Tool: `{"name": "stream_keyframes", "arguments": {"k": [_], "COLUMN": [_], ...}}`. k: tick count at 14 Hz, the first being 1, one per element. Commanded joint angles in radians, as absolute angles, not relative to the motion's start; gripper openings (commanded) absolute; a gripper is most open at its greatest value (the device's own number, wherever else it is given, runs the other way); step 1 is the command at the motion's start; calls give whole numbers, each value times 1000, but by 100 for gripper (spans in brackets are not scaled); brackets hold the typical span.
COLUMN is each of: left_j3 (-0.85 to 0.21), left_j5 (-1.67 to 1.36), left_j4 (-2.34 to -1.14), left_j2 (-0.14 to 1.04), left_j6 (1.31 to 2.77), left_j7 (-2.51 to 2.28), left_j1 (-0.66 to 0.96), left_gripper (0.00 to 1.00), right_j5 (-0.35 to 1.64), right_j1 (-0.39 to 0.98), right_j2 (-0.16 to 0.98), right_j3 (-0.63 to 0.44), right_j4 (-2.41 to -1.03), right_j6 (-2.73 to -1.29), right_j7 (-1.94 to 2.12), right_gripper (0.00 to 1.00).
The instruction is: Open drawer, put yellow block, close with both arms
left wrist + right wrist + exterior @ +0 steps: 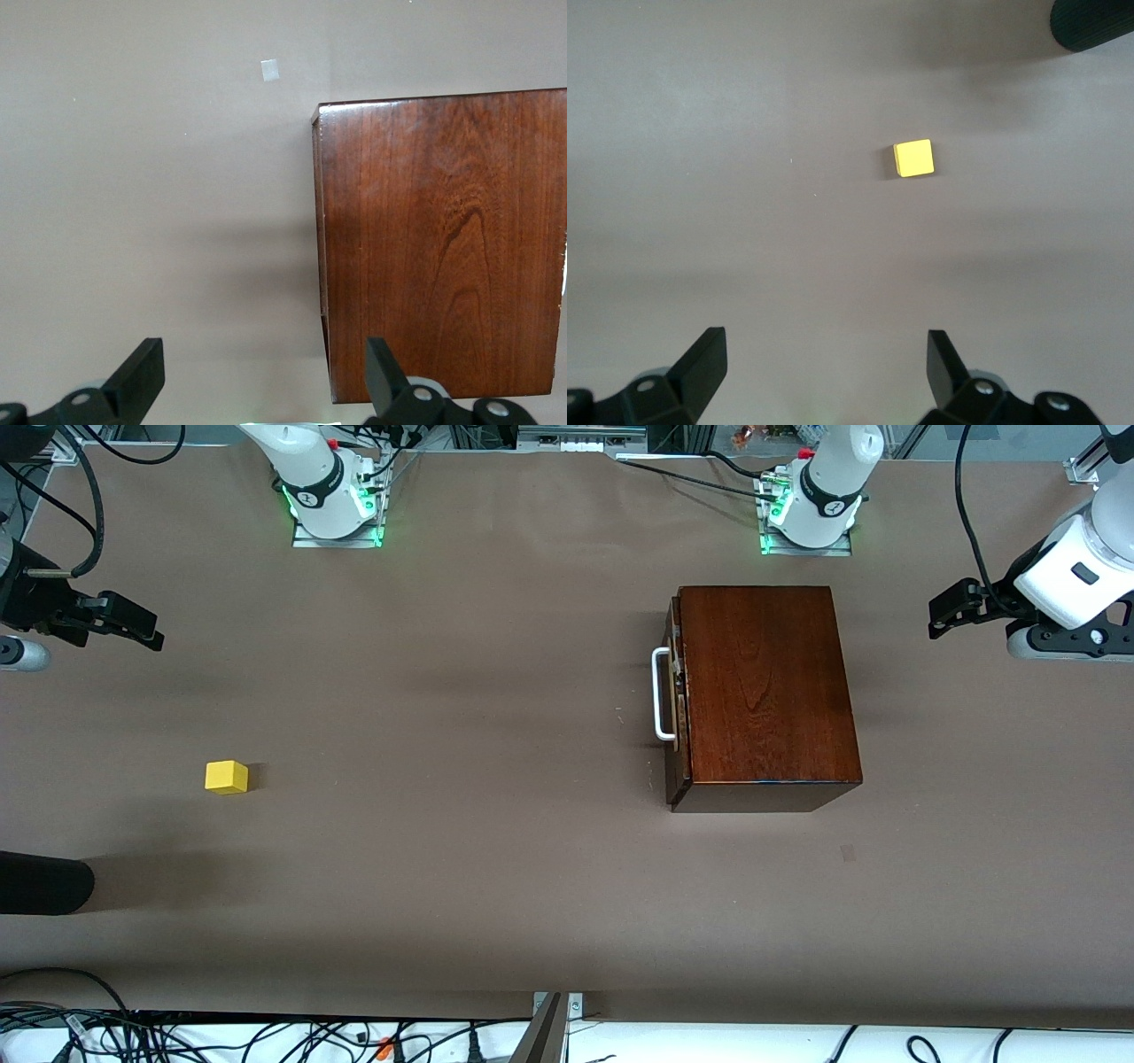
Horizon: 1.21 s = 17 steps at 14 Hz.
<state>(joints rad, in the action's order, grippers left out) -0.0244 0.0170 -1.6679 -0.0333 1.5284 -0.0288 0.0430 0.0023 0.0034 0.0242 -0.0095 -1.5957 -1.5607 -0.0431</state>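
The reddish-brown wooden box (762, 682) stands on the table near the left arm's base. Its drawer is shut, and the white bar handle (660, 695) faces the right arm's end of the table. The box top also shows in the left wrist view (443, 239). The yellow block (227, 777) lies alone on the table toward the right arm's end, and shows in the right wrist view (913, 158). My left gripper (935, 622) (264, 354) is open and empty over the table beside the box. My right gripper (152, 631) (826, 341) is open and empty over bare table, apart from the block.
A black cylinder (44, 881) (1094, 22) reaches in at the right arm's end, nearer the front camera than the block. A small pale mark (848, 853) (269, 70) lies on the brown table cover (443, 691). Cables run along the table's edges.
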Motion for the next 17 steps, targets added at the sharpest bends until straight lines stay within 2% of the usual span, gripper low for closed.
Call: {"name": "stream_keyframes", "arguments": {"k": [1, 10, 13, 17], "left_j3": [-43, -300, -400, -402], "left_j5": [17, -94, -78, -60], "left_j4": [-1631, -1629, -1594, -1583], "left_j2": [-18, 126, 234, 331], "left_j6": [1483, 1483, 1583, 1715], "left_j7": [-9, -23, -150, -374], "left_j1": [51, 57, 67, 187], "left_gripper": [100, 100, 100, 100], "right_j5": [-5, -5, -5, -5], "right_j1": [12, 12, 12, 12], "right_j2": [8, 8, 8, 8], "right_j3": [-15, -15, -15, -15], "right_j4": [-1612, -1612, -1612, -1612], "right_j6": [-1569, -1569, -1569, -1569], "right_j7": [-40, -40, -40, -40], "right_gripper": [100, 100, 100, 100]}}
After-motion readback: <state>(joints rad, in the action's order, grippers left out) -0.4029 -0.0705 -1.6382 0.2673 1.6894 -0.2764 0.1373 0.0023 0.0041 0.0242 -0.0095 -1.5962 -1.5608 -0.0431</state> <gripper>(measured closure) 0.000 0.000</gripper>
